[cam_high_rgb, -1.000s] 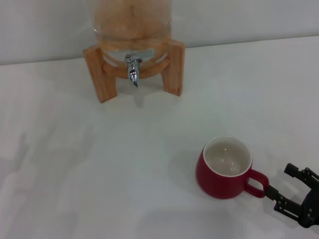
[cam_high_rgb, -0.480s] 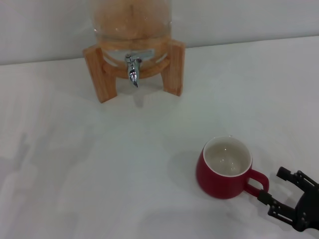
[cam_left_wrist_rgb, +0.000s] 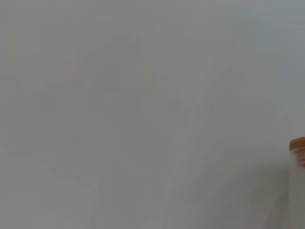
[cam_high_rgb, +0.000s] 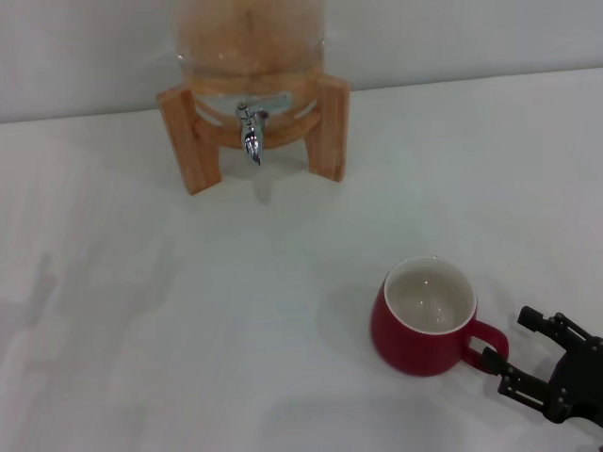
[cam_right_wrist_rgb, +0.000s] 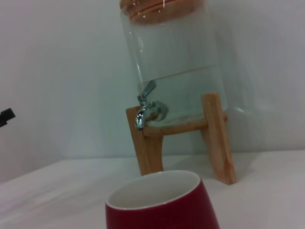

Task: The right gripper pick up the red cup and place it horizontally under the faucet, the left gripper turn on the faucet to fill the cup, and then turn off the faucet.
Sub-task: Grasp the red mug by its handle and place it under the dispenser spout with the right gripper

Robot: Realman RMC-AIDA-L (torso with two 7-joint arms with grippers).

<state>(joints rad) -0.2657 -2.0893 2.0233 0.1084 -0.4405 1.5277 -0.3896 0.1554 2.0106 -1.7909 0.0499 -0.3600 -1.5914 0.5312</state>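
The red cup (cam_high_rgb: pixel 421 318) stands upright on the white table, white inside showing, with its loop handle (cam_high_rgb: pixel 487 345) turned toward the lower right. My right gripper (cam_high_rgb: pixel 514 350) is open at the handle's outer end, one finger on each side of it and not clamped. In the right wrist view the cup's rim (cam_right_wrist_rgb: pixel 159 200) fills the near foreground, with the faucet (cam_right_wrist_rgb: pixel 144 108) beyond it. The chrome faucet (cam_high_rgb: pixel 251 133) hangs from the glass dispenser at the far side of the table, lever up and spout down. My left gripper is out of view.
The dispenser sits in a wooden stand (cam_high_rgb: pixel 328 128) against the back wall, and open table lies between it and the cup. The left wrist view shows only pale wall and an orange sliver (cam_left_wrist_rgb: pixel 298 146) at its edge. A small black tip (cam_right_wrist_rgb: pixel 5 116) pokes into the right wrist view.
My right gripper has slid left and slightly down toward the cup, so its open fingers now bracket the handle's end. The cup and faucet have not moved.
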